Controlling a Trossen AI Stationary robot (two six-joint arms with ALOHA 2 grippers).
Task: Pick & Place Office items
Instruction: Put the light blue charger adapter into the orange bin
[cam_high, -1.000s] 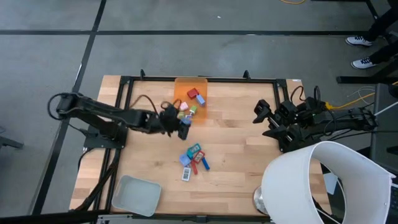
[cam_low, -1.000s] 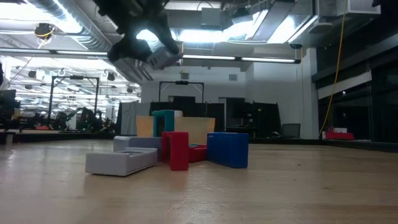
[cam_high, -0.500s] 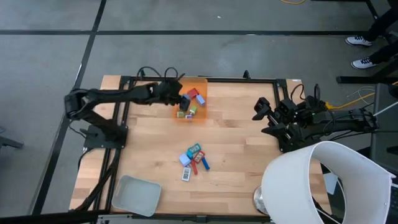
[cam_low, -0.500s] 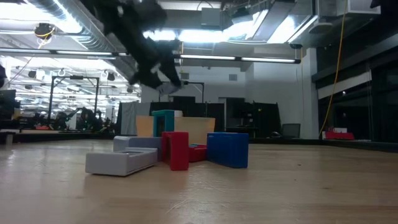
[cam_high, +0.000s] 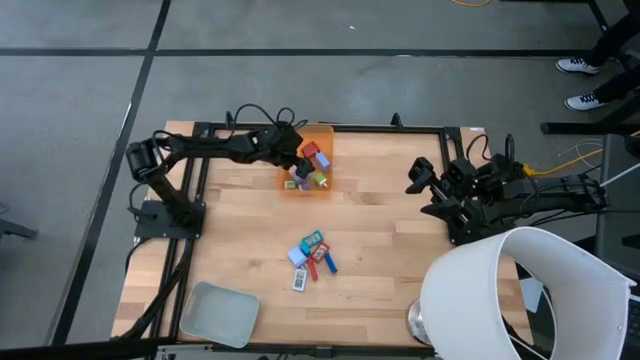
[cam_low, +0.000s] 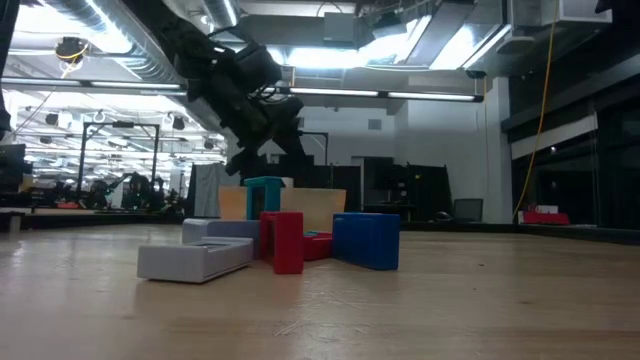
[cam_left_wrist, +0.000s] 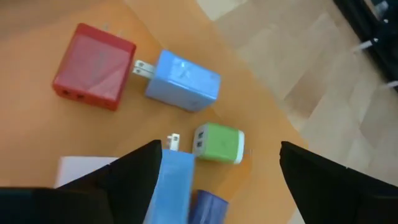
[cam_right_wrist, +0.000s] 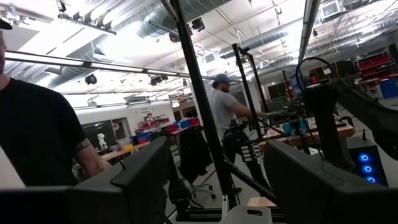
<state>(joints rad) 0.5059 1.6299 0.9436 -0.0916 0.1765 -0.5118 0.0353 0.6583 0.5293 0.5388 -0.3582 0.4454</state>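
Note:
My left gripper (cam_high: 297, 155) hangs open over the translucent orange bin (cam_high: 325, 135) at the table's far edge; it also shows in the low view (cam_low: 262, 140). The left wrist view looks down between its fingers (cam_left_wrist: 219, 149) at pieces lying on the bin's floor: a red block (cam_left_wrist: 93, 65), a blue one (cam_left_wrist: 183, 81), a green one (cam_left_wrist: 217, 143) and a light blue one (cam_left_wrist: 173, 186) beside one finger. More small pieces lie in a pile (cam_high: 312, 258) on the table's middle, with red (cam_low: 285, 240) and blue (cam_low: 366, 240) blocks. My right gripper (cam_high: 415, 182) waits open at the right edge.
A pale grey shallow tray (cam_high: 218, 312) sits at the table's near left corner. A large white rounded object (cam_high: 520, 295) covers the near right corner. Bare wood lies between the bin, the pile and the right arm. People stand in the room beyond (cam_right_wrist: 37, 137).
My left gripper has swung from above the table's middle toward the far edge and now hangs over the orange bin, its arm stretched out along the far side. The pale piece seen in its fingers a second ago is gone from them.

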